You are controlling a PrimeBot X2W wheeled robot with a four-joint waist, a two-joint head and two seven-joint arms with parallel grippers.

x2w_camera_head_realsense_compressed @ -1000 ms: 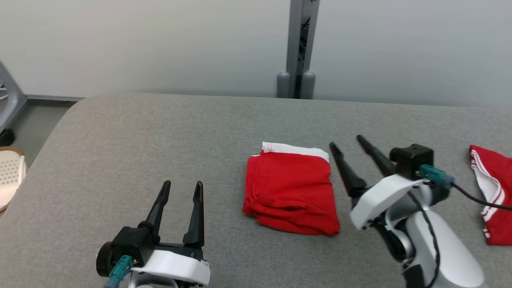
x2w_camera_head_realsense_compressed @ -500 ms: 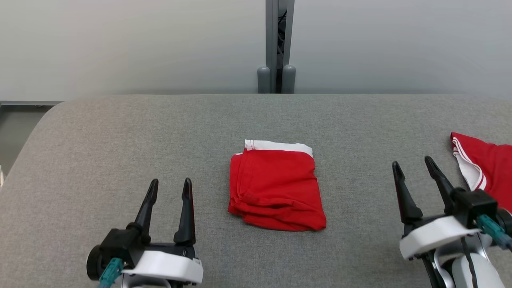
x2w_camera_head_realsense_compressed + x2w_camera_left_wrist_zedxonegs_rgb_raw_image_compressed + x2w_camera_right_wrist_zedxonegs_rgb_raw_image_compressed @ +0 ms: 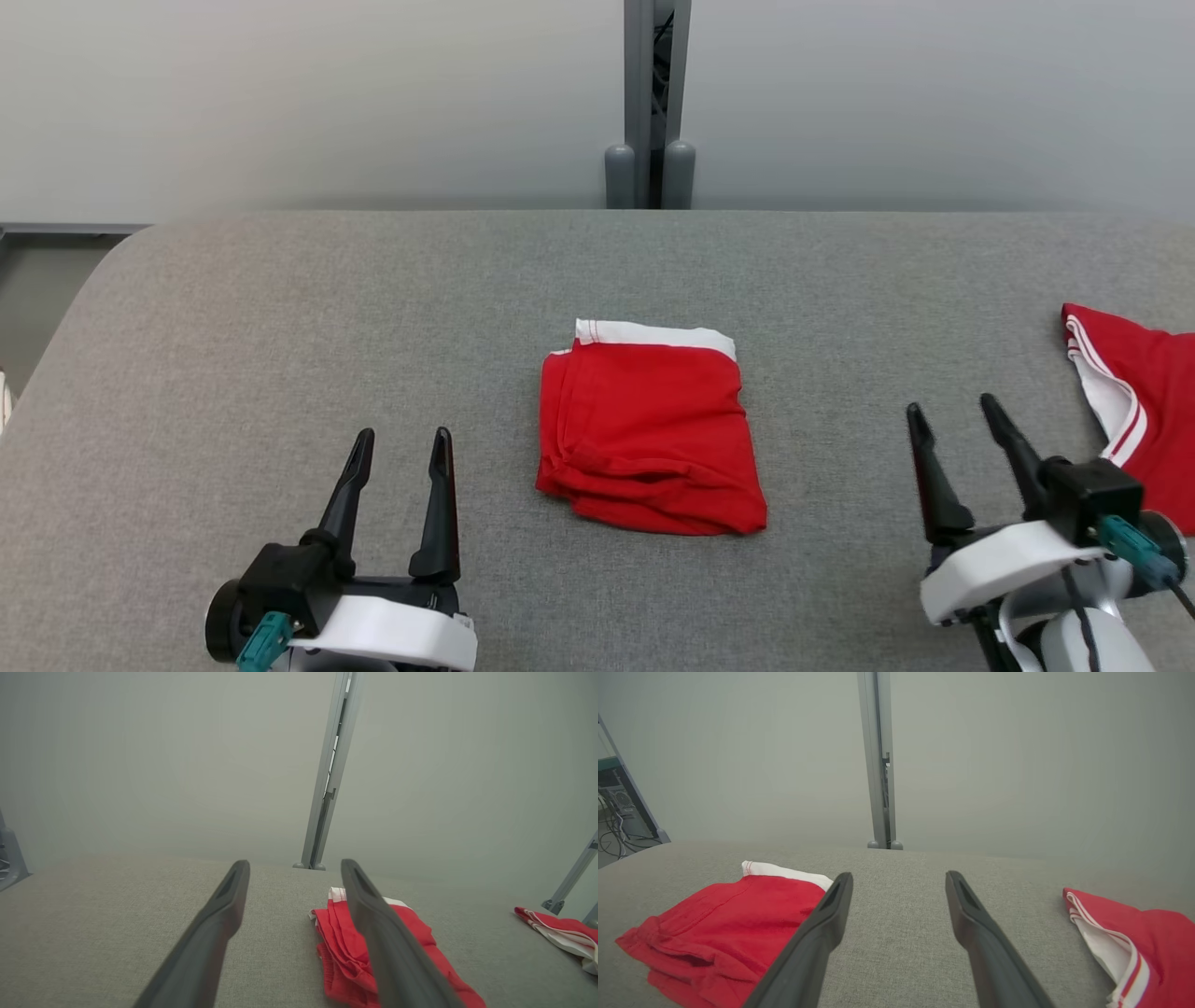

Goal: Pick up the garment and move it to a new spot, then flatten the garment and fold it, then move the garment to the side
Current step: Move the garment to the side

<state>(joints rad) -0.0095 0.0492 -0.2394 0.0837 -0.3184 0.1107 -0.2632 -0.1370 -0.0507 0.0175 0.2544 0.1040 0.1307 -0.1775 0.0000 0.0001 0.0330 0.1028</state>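
A red garment (image 3: 649, 429) with a white waistband lies folded into a compact rectangle in the middle of the grey padded table (image 3: 280, 308). It also appears in the left wrist view (image 3: 336, 942) and the right wrist view (image 3: 728, 919). My left gripper (image 3: 402, 435) hovers open at the lower left, well to the left of the garment, with nothing between its fingers (image 3: 295, 863). My right gripper (image 3: 950, 405) is open and empty at the lower right, apart from the garment's right edge (image 3: 899, 875).
A second red garment with white stripes (image 3: 1144, 411) lies loosely at the table's right edge, close to my right gripper (image 3: 1148, 933) (image 3: 560, 933). A grey post (image 3: 649, 103) stands behind the table against a pale wall. The table's left corner is rounded.
My right gripper has drawn back from beside the folded garment's right edge to the lower right. The head camera has shifted too. The left gripper and the garment are unmoved.
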